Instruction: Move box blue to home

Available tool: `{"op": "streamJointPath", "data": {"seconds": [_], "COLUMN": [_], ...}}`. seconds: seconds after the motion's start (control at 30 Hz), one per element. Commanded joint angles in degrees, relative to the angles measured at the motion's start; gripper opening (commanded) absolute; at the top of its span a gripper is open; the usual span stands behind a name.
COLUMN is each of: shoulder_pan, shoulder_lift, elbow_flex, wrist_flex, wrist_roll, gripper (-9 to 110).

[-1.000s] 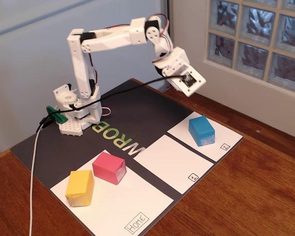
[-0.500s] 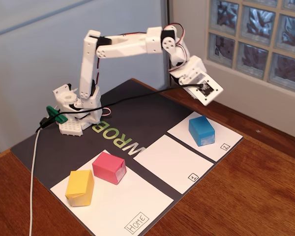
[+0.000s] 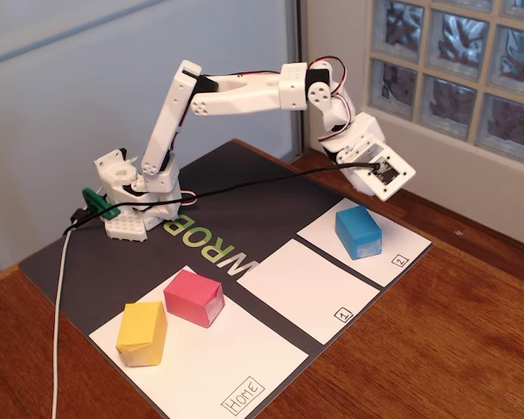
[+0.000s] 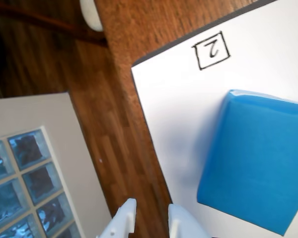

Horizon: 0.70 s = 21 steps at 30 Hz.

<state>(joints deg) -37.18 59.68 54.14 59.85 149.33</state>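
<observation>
Wooden bench (image 3: 472,349) under a dark mat (image 3: 244,201), glass-block window (image 3: 454,61) at 1 o'clock in the fixed view. On the mat, 3 white sheets in a row: home (image 3: 218,367) at 7 o'clock with its boxed label at the near corner, sheet 1 (image 3: 301,288) in the middle, sheet 2 (image 3: 393,240) at 3 o'clock.

Blue box (image 3: 358,232) flat on sheet 2, touching nothing else, well apart from home. In the wrist view, same box (image 4: 258,163) filling the 4 o'clock part of the frame, the boxed "2" (image 4: 212,50) up at 11 o'clock from it, bare white paper between box and sheet edge.

Pink block (image 3: 194,298) and yellow block (image 3: 142,333) both on home, near each other but apart, yellow at 8 o'clock from pink.

Arm base (image 3: 131,201) at 9 o'clock on the mat, arm stretched across to the 2 o'clock side, wrist tilted downward above the far edge of sheet 2. Claw hidden behind the wrist housing in the fixed view. In the wrist view, claw (image 4: 151,215) at the bottom edge: 2 white tips a narrow gap apart, nearly closed, empty, over the bench wood just beside the sheet edge and at 9 o'clock from the box, not touching it.

Black cable (image 3: 244,179) from the base across to the wrist.
</observation>
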Motion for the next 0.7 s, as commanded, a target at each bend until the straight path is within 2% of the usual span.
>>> {"op": "streamJointPath", "data": {"seconds": [0.0, 0.67], "shoulder_pan": [0.2, 2.7], "shoulder_lift": [0.8, 1.1], "elbow_flex": [-3.1, 0.5], "wrist_flex": [-0.1, 3.2], "wrist_roll": [15.7, 9.5], "gripper": [8, 31]}}
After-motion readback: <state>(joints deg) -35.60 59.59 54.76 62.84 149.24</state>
